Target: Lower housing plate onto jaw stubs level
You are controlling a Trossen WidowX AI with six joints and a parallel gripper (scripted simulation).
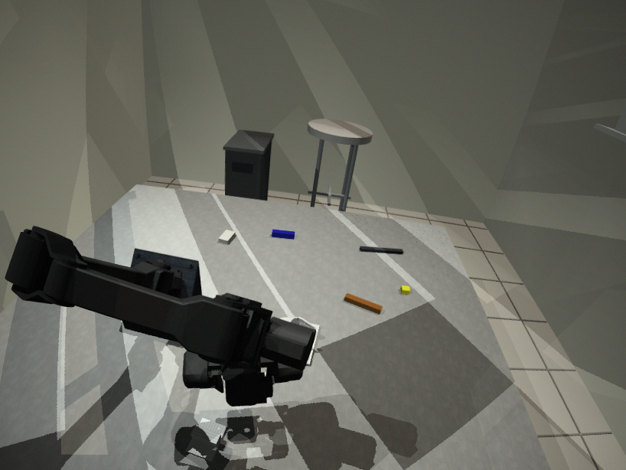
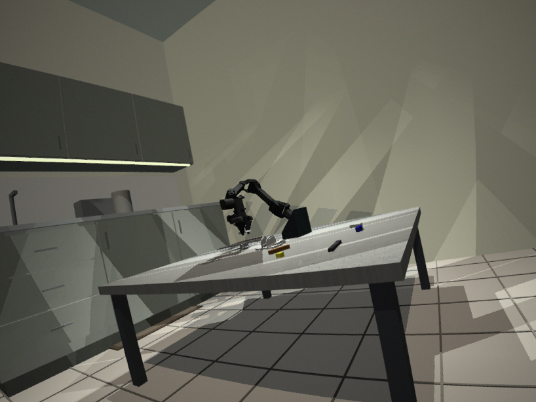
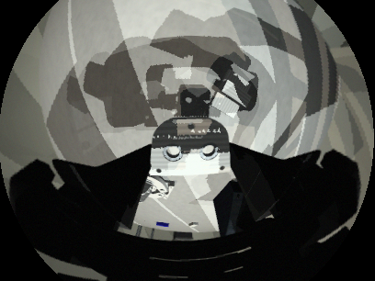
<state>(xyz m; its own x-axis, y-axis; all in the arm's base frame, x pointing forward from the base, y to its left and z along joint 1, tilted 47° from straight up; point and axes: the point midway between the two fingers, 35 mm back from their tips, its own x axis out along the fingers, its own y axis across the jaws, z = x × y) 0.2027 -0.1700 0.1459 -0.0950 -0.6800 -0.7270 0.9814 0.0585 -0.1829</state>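
Above the pale table (image 1: 404,374) (image 2: 259,283), the bent arm (image 1: 136,298) (image 2: 264,196) points its jaws (image 2: 246,232) (image 3: 190,151) downward, gripping the housing plate (image 3: 190,162).

A kitchen: wall cabinets (image 2: 97,116), tap (image 2: 14,205), drawers (image 2: 47,276), countertop (image 2: 147,211).

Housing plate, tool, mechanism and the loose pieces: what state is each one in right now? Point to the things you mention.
Housing plate (image 3: 190,162): held, off the jaw stubs.
Tool (image 2: 246,232) (image 3: 189,147): shut on the housing plate, raised above the table.
White mechanism (image 2: 268,242) (image 3: 157,186): on the table, uncovered by the plate.
Orange bar (image 1: 363,303) (image 2: 278,249): lying flat.
Black bar (image 1: 381,249) (image 2: 334,245): lying flat.
Blue block (image 1: 283,234) (image 2: 358,228) (image 3: 163,224): lying flat.
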